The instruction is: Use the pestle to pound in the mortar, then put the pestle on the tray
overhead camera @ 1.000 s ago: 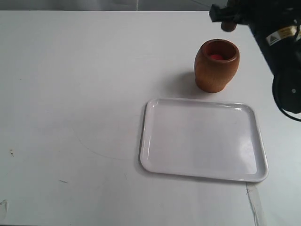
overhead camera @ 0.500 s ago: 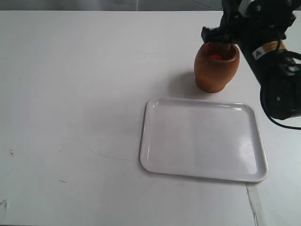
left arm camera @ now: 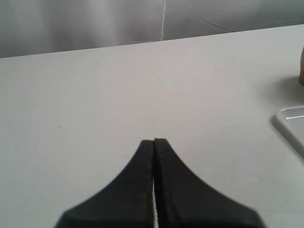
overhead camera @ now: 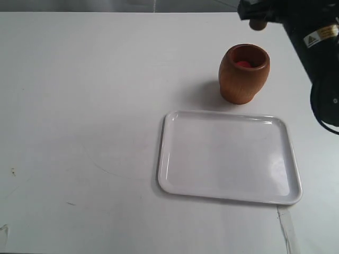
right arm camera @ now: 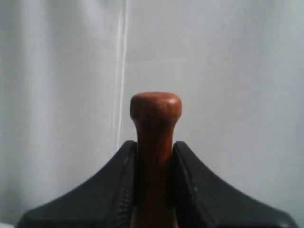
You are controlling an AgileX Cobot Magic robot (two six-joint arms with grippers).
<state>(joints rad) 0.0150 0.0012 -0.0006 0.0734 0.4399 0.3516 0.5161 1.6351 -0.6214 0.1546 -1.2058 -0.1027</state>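
The light brown mortar (overhead camera: 244,73) stands upright on the table just beyond the white tray (overhead camera: 228,156), with something small and red (overhead camera: 243,64) inside it. My right gripper (overhead camera: 256,12) hovers above and slightly behind the mortar, shut on the reddish-brown pestle (overhead camera: 258,24). Only a rounded end of the pestle shows below the fingers there. In the right wrist view the pestle (right arm camera: 156,114) sticks out past my right gripper (right arm camera: 156,146), its rounded end free. My left gripper (left arm camera: 154,141) is shut on nothing over bare table and is outside the exterior view.
The left wrist view catches a corner of the tray (left arm camera: 292,118) and a sliver of the mortar (left arm camera: 302,69) at its edge. A pale curtain hangs behind the table. A strip of tape (overhead camera: 286,227) lies near the tray's front right corner.
Half a second ago my right gripper had the pestle down in the mortar's mouth. It has since lifted back up to roughly where it was a second ago. The mortar and tray stayed put.
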